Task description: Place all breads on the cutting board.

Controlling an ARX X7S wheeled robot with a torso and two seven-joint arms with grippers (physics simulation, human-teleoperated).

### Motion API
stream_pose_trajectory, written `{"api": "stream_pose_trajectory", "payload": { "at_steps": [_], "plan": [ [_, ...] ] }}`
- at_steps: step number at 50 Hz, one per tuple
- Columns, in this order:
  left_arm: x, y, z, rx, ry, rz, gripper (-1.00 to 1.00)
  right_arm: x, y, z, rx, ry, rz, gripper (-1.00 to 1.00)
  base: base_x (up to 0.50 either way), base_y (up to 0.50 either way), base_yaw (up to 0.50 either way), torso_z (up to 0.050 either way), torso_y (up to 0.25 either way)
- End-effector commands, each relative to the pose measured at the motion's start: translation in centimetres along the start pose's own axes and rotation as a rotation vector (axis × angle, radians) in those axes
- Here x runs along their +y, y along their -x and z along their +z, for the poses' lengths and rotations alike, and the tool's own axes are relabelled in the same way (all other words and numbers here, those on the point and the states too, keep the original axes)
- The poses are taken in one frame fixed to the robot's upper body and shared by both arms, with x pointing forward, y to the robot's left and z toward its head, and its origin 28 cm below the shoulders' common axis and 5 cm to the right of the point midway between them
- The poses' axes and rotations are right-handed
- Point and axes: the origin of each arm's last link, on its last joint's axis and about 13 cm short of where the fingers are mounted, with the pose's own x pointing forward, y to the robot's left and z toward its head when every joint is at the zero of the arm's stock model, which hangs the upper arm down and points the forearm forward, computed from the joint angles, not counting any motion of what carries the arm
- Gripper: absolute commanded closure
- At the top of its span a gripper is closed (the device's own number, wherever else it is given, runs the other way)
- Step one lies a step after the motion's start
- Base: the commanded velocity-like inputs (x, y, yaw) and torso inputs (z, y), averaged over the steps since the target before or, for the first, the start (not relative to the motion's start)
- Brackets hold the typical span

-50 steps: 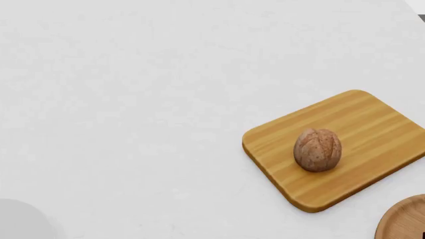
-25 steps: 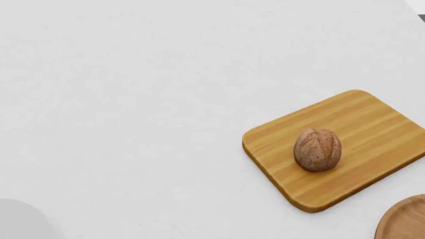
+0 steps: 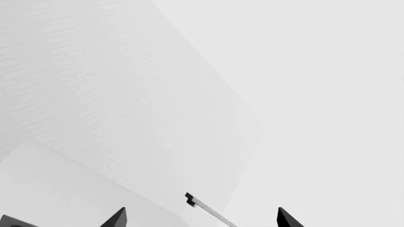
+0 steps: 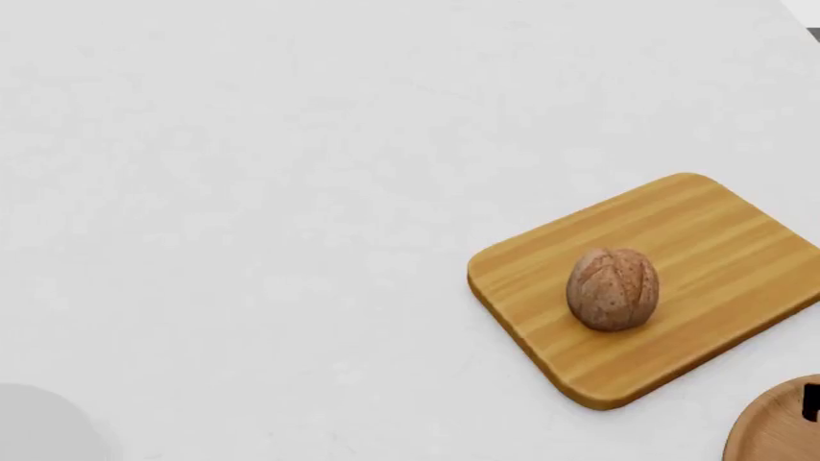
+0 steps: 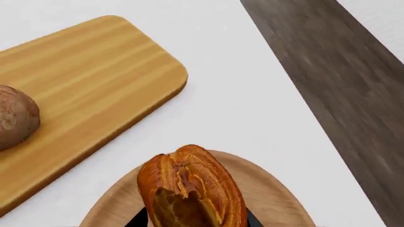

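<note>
A brown crusty roll [image 4: 613, 288] lies on the light wooden cutting board [image 4: 717, 240] at the table's right; in the right wrist view the roll [image 5: 16, 120] shows at the edge of the board [image 5: 88, 80]. A second bread, orange-brown and flaky [image 5: 189, 187], sits between the dark fingers of my right gripper [image 5: 192, 221], which is shut on it over the round wooden dish [image 5: 281, 198]. In the head view only a black bit of that gripper [image 4: 811, 401] shows. My left gripper [image 3: 200, 220] is open and holds nothing; it faces a white wall.
The round wooden dish [image 4: 769, 432] stands at the front right, close to the board's corner. A round white plate [image 4: 38, 427] shows at the front left. Beyond the table's right edge lies dark wooden floor [image 5: 341, 71].
A black part of the right gripper now shows over the wooden dish at the head view's right edge. The roll and board have not moved.
</note>
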Motion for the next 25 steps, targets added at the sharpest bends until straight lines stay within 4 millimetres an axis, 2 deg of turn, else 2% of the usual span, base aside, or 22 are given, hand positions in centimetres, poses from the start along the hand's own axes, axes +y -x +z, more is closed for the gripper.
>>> {"api": "stream_pose_trajectory", "payload": {
  "at_steps": [1,19,20,21,22,25],
  "plan": [
    [0.1,0.0,-0.2,0.0,0.001,0.001,-1.0,0.6,2.0,4.2,-0.146,0.037,0.011,1.0,0.0,0.0,0.0,0.0,0.0],
    [0.1,0.1,0.0,-0.002,0.0,-0.001,-1.0,3.6,1.0,11.2,-0.239,0.074,0.063,1.0,0.0,0.0,0.0,0.0,0.0],
    [0.1,0.0,0.0,-0.002,0.0,-0.001,-1.0,3.8,0.8,11.7,-0.245,0.073,0.067,1.0,0.0,0.0,0.0,0.0,0.0],
    [0.0,0.1,0.0,-0.004,-0.001,-0.003,-1.0,5.9,0.5,15.0,-0.326,0.099,0.106,1.0,0.0,0.0,0.0,0.0,0.0],
    [0.1,0.1,0.0,-0.005,-0.001,-0.003,-1.0,5.7,-0.5,15.6,-0.284,0.055,0.103,1.0,0.0,0.0,0.0,0.0,0.0],
    [0.0,0.0,0.0,-0.006,-0.003,-0.003,-1.0,6.3,-1.0,16.2,-0.293,0.063,0.106,1.0,0.0,0.0,0.0,0.0,0.0]
  ]
}}
